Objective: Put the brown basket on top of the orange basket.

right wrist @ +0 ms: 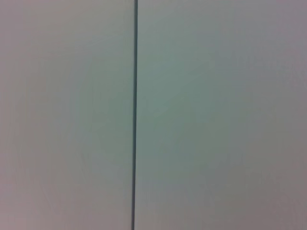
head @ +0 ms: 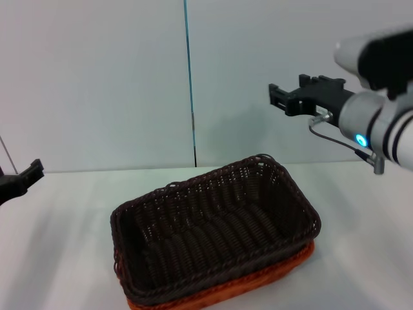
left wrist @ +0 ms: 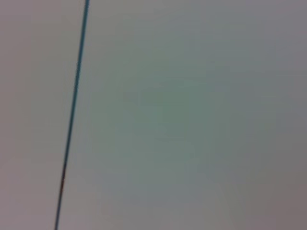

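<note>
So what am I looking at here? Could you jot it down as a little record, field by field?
Brown basket: brown basket sits nested on top of the orange one
Orange basket: orange basket, only its rim peeks out underneath
Surface: white table
Right gripper: right gripper raised high above the table, holding nothing
Left gripper: left gripper at the table's left edge, away from the baskets
Wrist views: only a plain wall

There are no words, numbers, labels or signs to read anywhere in these pictures. The brown basket has no tag or writing on it, and the orange basket under it has none on the part that shows.
</note>
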